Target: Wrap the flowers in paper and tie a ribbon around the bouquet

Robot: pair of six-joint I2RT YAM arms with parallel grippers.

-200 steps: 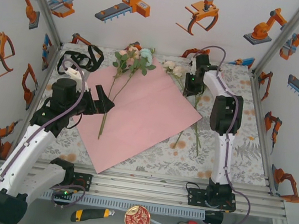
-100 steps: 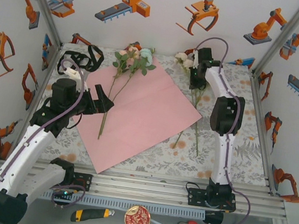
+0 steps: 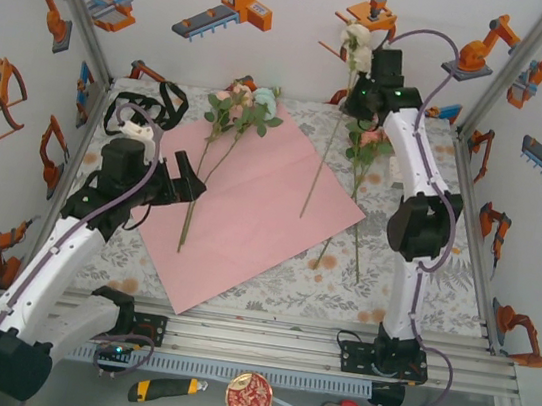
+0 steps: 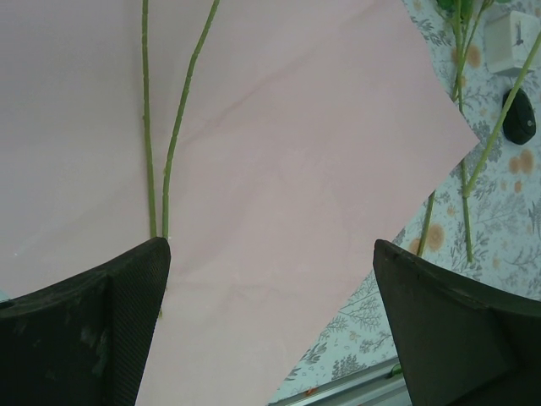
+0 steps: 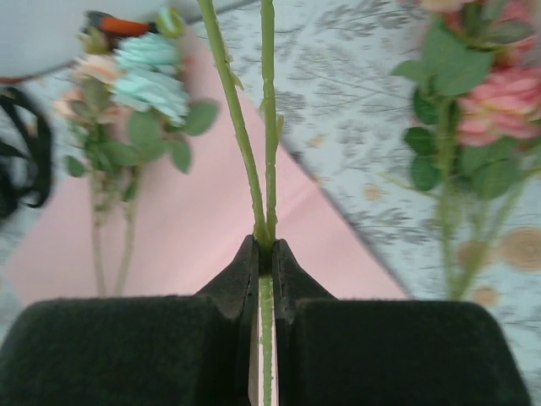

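Nearest me, the left tool (image 4: 270,254) hangs well above the paper (image 3: 250,210), its two dark fingers (image 4: 127,321) spread wide with nothing between them. The sheet lies pink side up on the table (image 3: 289,291), one corner running back past the tool toward the arm bases. Just ahead of its left finger are the cut tips of two thin stems of the flowers (image 3: 245,98). The wrist view crops them before any bloom, though from above the pink and pale blue heads lie at the sheet's far edge. Beyond that tool and to its left the black ribbon (image 3: 148,105) sits in a loose heap, its ends hard to trace. Farther back the right tool (image 5: 265,249) is up high, pinched tight on two green stems (image 5: 266,127) that run on out of frame. A white bloom (image 3: 353,35) sits right beside it. Below it, pink blooms (image 5: 499,101) lie blurred on the table; whether the hanging stem touches the paper I cannot tell
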